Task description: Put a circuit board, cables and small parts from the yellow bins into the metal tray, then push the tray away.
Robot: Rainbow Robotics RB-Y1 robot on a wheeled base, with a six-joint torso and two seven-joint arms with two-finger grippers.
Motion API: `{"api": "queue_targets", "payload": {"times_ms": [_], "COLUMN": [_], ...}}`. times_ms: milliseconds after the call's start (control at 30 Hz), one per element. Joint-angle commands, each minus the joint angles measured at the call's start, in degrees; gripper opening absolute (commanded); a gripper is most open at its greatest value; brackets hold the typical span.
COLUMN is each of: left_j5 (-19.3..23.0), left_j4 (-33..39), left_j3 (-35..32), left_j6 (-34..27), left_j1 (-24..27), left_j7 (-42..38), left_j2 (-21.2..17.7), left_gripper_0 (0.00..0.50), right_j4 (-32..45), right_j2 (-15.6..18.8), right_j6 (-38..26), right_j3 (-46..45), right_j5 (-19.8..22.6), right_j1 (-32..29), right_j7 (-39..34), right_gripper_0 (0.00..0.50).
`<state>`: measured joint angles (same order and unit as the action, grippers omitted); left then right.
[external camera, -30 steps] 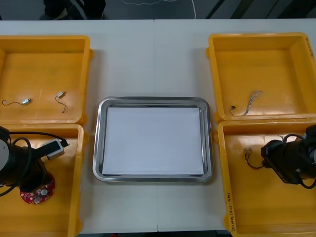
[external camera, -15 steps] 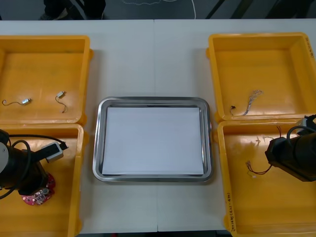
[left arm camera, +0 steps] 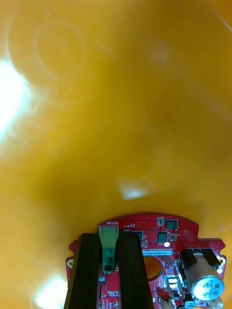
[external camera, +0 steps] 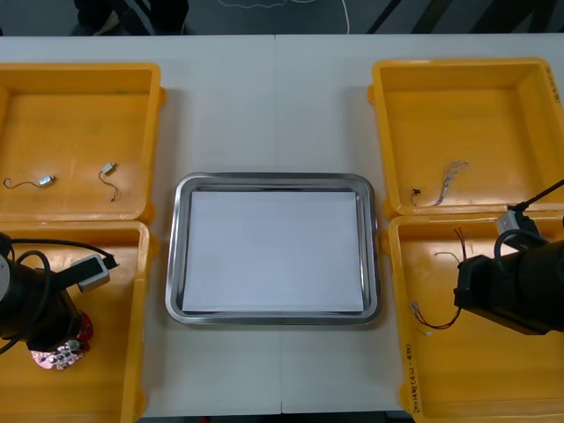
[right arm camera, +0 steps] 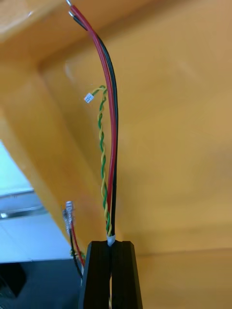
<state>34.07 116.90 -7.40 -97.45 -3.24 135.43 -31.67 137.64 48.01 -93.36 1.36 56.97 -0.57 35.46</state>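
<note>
In the near-left yellow bin (external camera: 132, 352) lies a round red circuit board (external camera: 60, 354), half covered by my left arm. My left gripper (left arm camera: 109, 251) is shut on the board's (left arm camera: 159, 241) green connector, which sits between the two black fingers (left arm camera: 88, 275). Over the near-right yellow bin (external camera: 441, 379), my right gripper (right arm camera: 111, 247) is shut on a cable bundle (right arm camera: 110, 145) of red, black and twisted yellow-green wires. The bundle's loose ends (external camera: 432, 319) hang near that bin's inner wall. The metal tray (external camera: 174, 256), white inside, stands between the bins.
The far-left bin (external camera: 79, 77) holds two small metal parts (external camera: 46, 181) (external camera: 108, 168) with thin wires. A twisted blue and white cable (external camera: 449, 179) lies in the far-right bin (external camera: 467, 75). Bare table stretches beyond the tray.
My left gripper has shut on the board's connector, and the board shifted slightly. My right arm has risen and moved toward the tray, with the cable bundle held in its gripper.
</note>
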Motion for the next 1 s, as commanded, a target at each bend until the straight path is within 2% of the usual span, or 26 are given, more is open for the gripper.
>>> {"api": "queue_targets", "payload": {"times_ms": [33,367,500,833,1000], "left_j5": [1.79,5.13,9.26,15.68,16.82], "left_j4": [5.79,11.42,13.17,14.23,14.32], "left_j3": [-5.70,-15.54,-18.97,-19.58,-19.32], "left_j6": [-5.03,-12.24,-12.55,-12.55,-12.55], "left_j1": [0.34,0.34,1.22,3.68,7.02], "left_j7": [6.07,3.35,-2.19,-18.71,-24.95], "left_j2": [0.91,0.91,0.29,-4.37,-6.04], "left_gripper_0": [0.008,0.008,0.008,0.009,0.008], "right_j4": [3.69,4.13,4.13,3.78,3.78], "right_j2": [2.70,3.58,3.58,3.85,3.76], "right_j6": [-2.88,-4.03,-4.29,-5.26,-5.35], "right_j3": [2.86,11.03,12.96,15.07,15.42], "right_j5": [0.08,-2.56,-2.56,-2.39,-2.56], "right_j1": [3.73,9.71,11.64,14.01,14.10], "right_j7": [1.72,3.12,3.91,6.29,6.81], "right_gripper_0": [0.000,0.000,0.000,0.000,0.000]}}
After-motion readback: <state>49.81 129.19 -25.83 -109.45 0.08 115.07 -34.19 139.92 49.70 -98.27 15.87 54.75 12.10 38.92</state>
